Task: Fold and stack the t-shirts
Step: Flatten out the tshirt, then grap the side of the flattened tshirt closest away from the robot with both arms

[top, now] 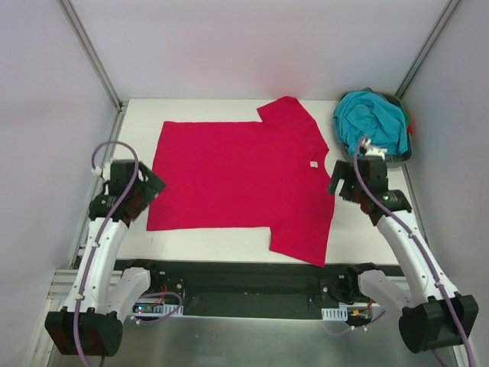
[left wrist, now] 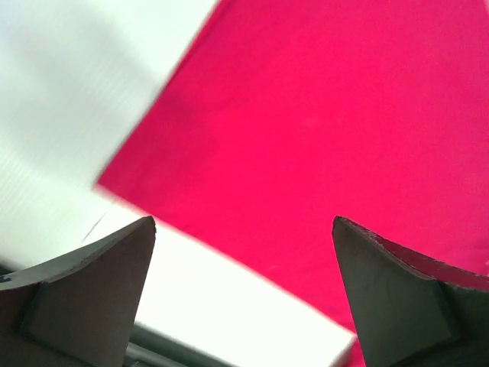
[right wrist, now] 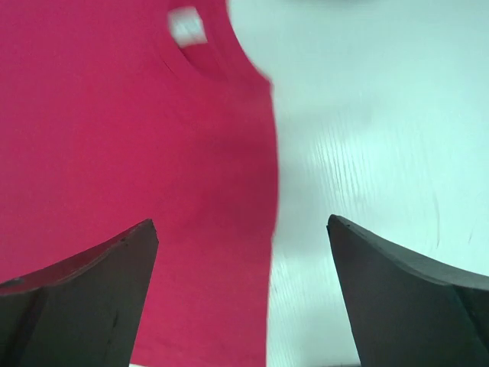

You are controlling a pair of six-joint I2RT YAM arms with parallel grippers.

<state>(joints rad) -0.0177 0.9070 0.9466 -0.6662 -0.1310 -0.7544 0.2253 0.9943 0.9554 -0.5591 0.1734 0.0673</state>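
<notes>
T-shirts are found in two places, and neither is yet folded. Nearest, at the near-left of the tabletop (top: pixel 214 241), the left gripper (top: pixel 141 186) is held just off the hem of the red t-shirt (top: pixel 237 180), its jaws spread wide with nothing between them. In the left wrist view the near hem corner is framed ahead of the fingers, so a pinch on that corner is judged to be the purpose of the pose. Toward the right edge, the right gripper (top: pixel 344 183) is likewise held wide apart and empty. In its wrist view the shirt's collar-side edge is seen running between the fingers, with the white tag (right wrist: pixel 186 24) beyond. Neither gripper touches the cloth. The red t-shirt is spread flat across the middle, hem toward the left edge, collar toward the right, with a sleeve toward each of the near and far edges. It is judged to be laid out so that both ends can be taken together for a first fold. Farthest, at the far-right corner, the teal t-shirt (top: pixel 370 122) is heaped, crumpled, in the tray (top: pixel 403 157), presumably kept aside for its turn.
</notes>
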